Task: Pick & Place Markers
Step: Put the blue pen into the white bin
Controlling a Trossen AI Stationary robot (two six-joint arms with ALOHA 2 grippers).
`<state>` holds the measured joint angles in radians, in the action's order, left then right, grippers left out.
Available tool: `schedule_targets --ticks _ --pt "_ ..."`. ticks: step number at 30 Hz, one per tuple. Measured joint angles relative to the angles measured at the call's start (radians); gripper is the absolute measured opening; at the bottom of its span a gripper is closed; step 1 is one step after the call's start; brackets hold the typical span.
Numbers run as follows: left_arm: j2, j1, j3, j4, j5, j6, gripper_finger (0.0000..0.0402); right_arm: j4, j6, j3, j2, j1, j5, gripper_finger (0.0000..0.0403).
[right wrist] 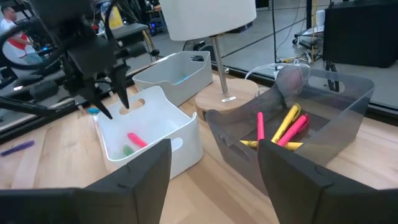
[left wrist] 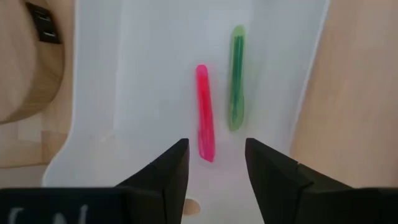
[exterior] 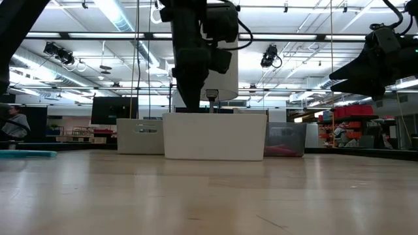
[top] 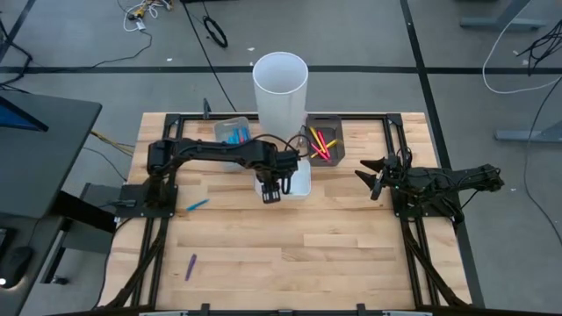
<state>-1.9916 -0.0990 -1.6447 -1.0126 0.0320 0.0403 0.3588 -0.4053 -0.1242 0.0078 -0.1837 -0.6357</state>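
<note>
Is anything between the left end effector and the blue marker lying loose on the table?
Nothing visible blocks it. The left end effector hangs open over the white tray; the blue marker lies on bare wood toward the left arm's base, with open table between them. Only the tray's wall must be cleared.

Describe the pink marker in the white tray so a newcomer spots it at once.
Find the tall white cylinder; the white tray sits just in front, under the left gripper. Two markers lie inside: the pink marker, beside a green marker.
</note>
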Motion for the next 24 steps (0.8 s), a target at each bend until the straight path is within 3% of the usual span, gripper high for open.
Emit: schedule_targets --ticks 15,24 --pt "0.125 0.000 0.000 -0.090 0.022 0.241 0.0168 -0.006 0.000 0.000 0.000 0.000 0.000 0.0242" --pt "0.193 -0.004 0.000 -0.106 -0.008 0.255 0.0259 -0.008 0.000 0.000 0.000 0.000 0.000 0.0242"
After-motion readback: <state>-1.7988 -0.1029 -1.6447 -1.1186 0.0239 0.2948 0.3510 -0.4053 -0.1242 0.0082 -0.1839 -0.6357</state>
